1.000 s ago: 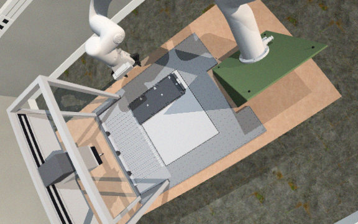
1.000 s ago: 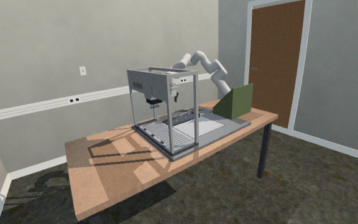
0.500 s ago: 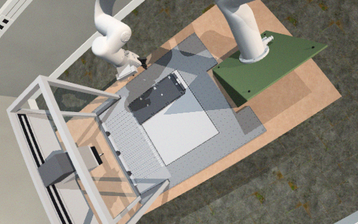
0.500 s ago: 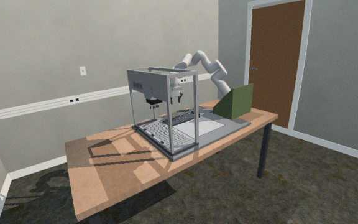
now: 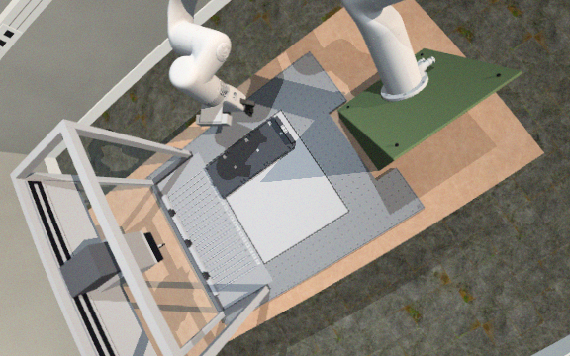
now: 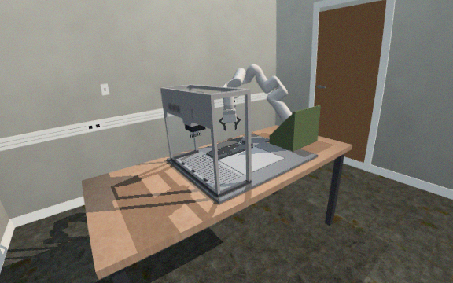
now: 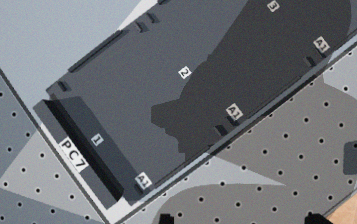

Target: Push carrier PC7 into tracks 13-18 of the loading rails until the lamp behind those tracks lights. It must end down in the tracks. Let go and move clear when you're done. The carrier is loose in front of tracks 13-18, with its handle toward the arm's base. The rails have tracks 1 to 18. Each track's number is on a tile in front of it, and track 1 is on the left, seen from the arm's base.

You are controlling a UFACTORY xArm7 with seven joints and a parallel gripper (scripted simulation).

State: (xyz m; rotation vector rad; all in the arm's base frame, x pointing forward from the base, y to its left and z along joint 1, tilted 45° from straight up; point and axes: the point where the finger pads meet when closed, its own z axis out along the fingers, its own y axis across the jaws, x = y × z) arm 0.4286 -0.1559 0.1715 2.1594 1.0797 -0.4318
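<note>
we're up above the carrier [image 5: 251, 154], gripper [image 6: 230, 125] hanging off to one side of it, over the dotted base plate [image 5: 359, 198] and not touching anything. jaws stand well apart, a bit short of fully wide, w/ nothing between them; prob set to straddle the handle, that's our guess. in the wrist view only the two dark fingertips peek in at the bottom edge.

carrier lies flat on the white pad [image 5: 290, 213], long and dark, its far end right at the ribbed rails [image 5: 211, 222], not yet down in the tracks as far as we can tell. handle [image 7: 86, 152] w/ the pc7 label [image 7: 73, 155] sits at the end away from the rails, toward the arm's green base [image 5: 463, 89], which makes sense: that's the end we shove from.

rails sit inside the white frame [image 5: 67, 130], so approach has to come low from the carrier's handle side. lamps behind the rails: too small to tell, none looks lit.

next we reckon: swing over behind the handle, drop, push straight along the carrier's length. risk is skewing it off the tracks.
</note>
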